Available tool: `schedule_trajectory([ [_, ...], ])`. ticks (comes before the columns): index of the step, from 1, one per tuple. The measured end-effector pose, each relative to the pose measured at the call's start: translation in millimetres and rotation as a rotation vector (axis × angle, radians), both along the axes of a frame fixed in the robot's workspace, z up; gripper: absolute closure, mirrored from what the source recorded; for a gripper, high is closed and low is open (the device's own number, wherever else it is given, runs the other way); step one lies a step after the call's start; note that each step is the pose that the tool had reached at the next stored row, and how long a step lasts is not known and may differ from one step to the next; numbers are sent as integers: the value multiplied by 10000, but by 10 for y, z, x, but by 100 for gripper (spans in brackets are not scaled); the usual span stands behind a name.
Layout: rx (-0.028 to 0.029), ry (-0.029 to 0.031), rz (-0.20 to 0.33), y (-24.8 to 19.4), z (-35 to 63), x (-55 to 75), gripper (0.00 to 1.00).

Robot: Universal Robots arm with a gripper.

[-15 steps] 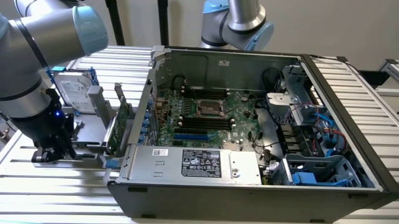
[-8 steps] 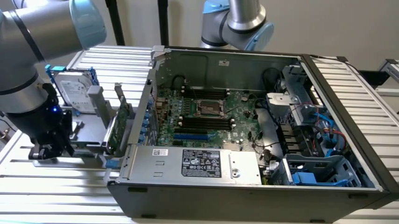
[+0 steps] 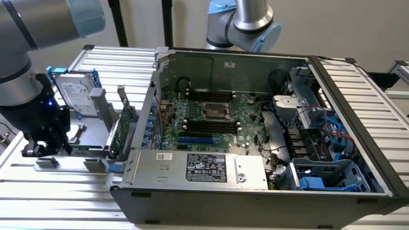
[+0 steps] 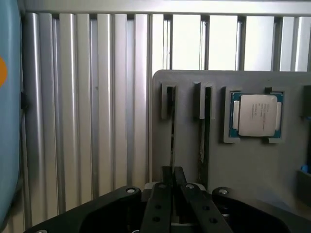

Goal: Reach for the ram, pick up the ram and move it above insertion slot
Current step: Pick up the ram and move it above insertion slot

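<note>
The ram (image 4: 172, 126) shows edge-on as a thin dark stick held just above its slot in the grey holder (image 4: 252, 165). My gripper (image 4: 173, 171) sits at the stick's near end, its black fingers (image 4: 158, 204) pressed together on it. In the exterior view the gripper (image 3: 39, 149) is low over the holder, at the exterior view's left of the open computer case (image 3: 255, 191). The motherboard's black insertion slots (image 3: 208, 125) lie inside the case, well away from the gripper.
A second thin stick (image 4: 206, 126) stands in the neighbouring holder slot, and a CPU chip (image 4: 255, 115) lies beside it. The silver hard drive (image 3: 76, 96) and green expansion card (image 3: 121, 127) stand between gripper and case. A second arm (image 3: 246, 24) is behind the case.
</note>
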State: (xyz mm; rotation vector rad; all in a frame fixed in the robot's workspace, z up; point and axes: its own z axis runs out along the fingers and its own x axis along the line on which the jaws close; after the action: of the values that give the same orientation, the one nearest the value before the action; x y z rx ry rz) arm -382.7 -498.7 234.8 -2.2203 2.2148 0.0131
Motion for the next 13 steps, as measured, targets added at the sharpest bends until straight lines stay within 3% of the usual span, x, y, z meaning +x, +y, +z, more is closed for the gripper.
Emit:
schedule_trajectory([
  [6, 73, 0, 26, -1, 227, 3, 87],
  [13, 298, 0, 139, 0, 426, 51, 87],
])
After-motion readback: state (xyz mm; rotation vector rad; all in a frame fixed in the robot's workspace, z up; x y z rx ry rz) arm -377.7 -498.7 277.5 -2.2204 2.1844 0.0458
